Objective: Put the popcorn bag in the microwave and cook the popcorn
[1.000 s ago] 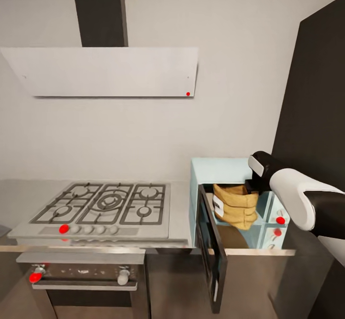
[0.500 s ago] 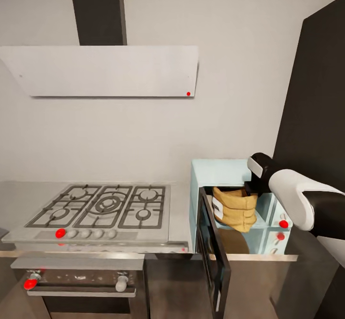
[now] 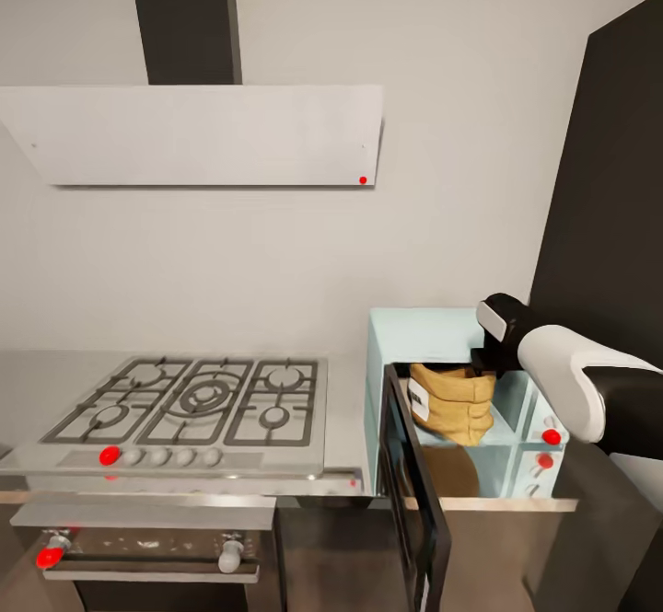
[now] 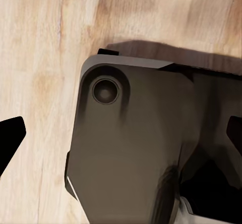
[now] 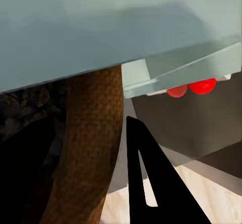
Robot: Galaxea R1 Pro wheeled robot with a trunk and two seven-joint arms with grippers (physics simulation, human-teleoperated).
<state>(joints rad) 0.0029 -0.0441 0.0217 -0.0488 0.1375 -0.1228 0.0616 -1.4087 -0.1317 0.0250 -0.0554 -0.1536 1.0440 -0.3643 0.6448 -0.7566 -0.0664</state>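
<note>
Burlap popcorn bag (image 3: pixel 451 402), soft and light, hangs inside the microwave (image 3: pixel 405 331), rim clamped in right claw (image 3: pixel 482 368); left claw's state unclear

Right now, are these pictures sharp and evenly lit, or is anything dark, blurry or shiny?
Head view: soft, even light, slightly smeared edges; the steel countertop shows a dull sheen, and the popcorn bag is clear inside the open microwave. Right wrist view: the bag fills the close foreground, with deep shadow beside it. Left wrist view: a dark, soft-edged robot part over pale wooden floor.
</note>
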